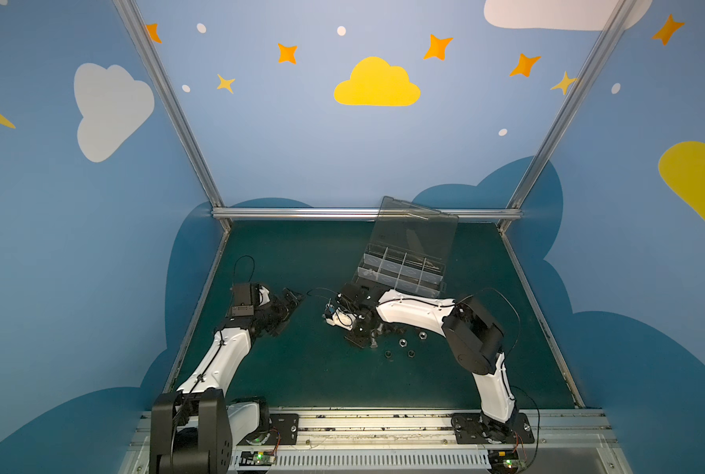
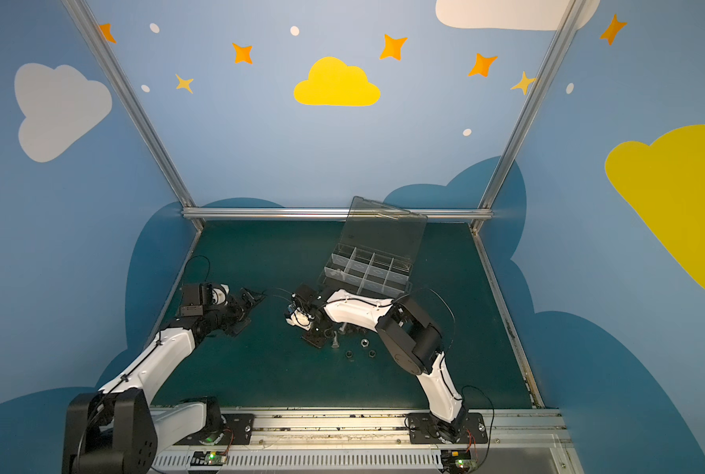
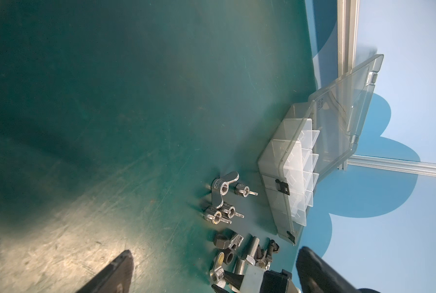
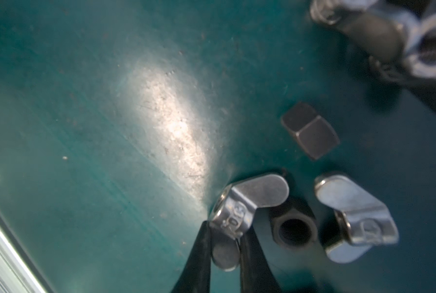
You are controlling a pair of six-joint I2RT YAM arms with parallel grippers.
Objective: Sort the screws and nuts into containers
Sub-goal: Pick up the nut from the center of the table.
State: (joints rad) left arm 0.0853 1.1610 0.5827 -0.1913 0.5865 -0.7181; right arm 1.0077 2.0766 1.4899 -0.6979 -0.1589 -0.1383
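The right pincer [image 4: 224,236] is clamped on a winged piece [image 4: 250,200] lying on the desk [image 4: 85,126], just beside a black nut [image 4: 293,228]. The left pincer [image 1: 288,310] gapes wide. The box [image 1: 398,283] stands open behind.

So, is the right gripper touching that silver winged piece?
Touching. The right wrist view shows the right gripper shut on the silver winged piece, fingers pinching one wing.

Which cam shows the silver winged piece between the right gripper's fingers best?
Right wrist view: the shiny silver winged metal piece is close up, one wing pinched by the right gripper. Left wrist view shows it only small. In both top views it cannot be made out under the gripper.
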